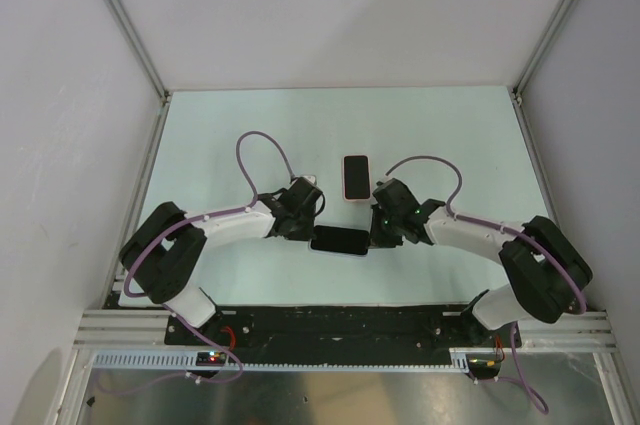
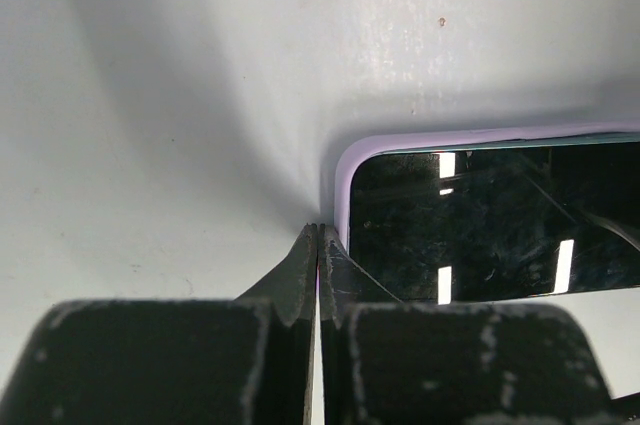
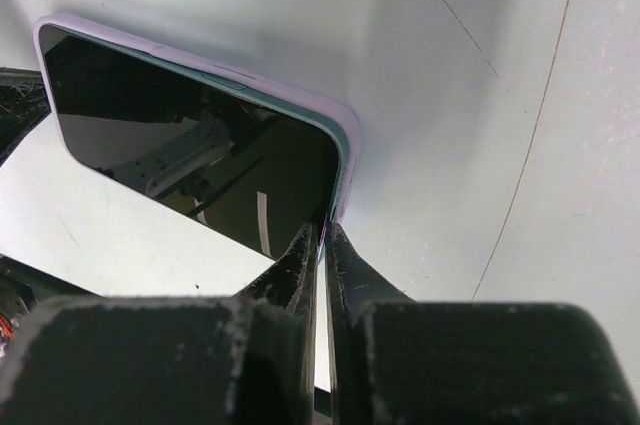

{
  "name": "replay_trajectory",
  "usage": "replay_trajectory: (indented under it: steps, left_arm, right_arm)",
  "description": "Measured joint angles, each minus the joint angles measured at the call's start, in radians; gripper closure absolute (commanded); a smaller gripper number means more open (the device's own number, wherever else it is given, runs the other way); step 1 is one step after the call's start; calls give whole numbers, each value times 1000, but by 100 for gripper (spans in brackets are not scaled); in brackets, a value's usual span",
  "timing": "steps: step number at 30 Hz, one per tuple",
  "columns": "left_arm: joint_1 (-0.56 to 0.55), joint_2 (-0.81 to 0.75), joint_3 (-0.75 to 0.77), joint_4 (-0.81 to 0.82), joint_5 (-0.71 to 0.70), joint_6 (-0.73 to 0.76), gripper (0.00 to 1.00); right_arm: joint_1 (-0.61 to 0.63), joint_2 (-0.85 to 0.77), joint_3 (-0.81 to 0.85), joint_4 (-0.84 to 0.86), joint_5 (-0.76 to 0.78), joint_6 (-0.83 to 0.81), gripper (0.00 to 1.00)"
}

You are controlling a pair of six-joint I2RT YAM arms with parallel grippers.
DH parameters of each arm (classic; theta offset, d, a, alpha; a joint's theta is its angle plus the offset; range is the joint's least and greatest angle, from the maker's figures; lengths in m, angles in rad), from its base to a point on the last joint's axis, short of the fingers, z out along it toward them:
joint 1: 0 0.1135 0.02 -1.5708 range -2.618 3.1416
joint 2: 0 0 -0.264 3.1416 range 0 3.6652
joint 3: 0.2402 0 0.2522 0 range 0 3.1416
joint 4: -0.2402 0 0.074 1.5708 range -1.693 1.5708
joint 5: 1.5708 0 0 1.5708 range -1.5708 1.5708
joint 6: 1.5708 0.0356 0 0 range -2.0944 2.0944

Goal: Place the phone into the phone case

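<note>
We see the phone [image 1: 339, 241], in its lilac case [image 3: 346, 150], flat on the counter [image 1: 450, 135]; left gripper [image 2: 317, 243] and right gripper [image 3: 324, 235] sit at opposite ends, both jaws pressed together.

Pale green table [image 1: 220, 125], white walls [image 1: 330, 5]

A robotics lab test cell. Plain white panels [image 1: 330, 5] wall in the pale counter [image 1: 220, 135] beyond the left tool [image 1: 312, 237] and right tool [image 1: 369, 241]. Aluminium extrusion posts [image 1: 125, 20] frame its corners, and in front of the tools a slotted metal rail [image 1: 300, 333] carries both arm bases.
</note>
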Motion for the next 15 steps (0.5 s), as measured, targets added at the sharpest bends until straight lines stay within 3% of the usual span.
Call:
replay_trajectory:
  steps: [15]
  left_arm:
    - [0,3,0,4,2,0,100]
  right_arm:
    - [64,59,59,-62,101,0,99]
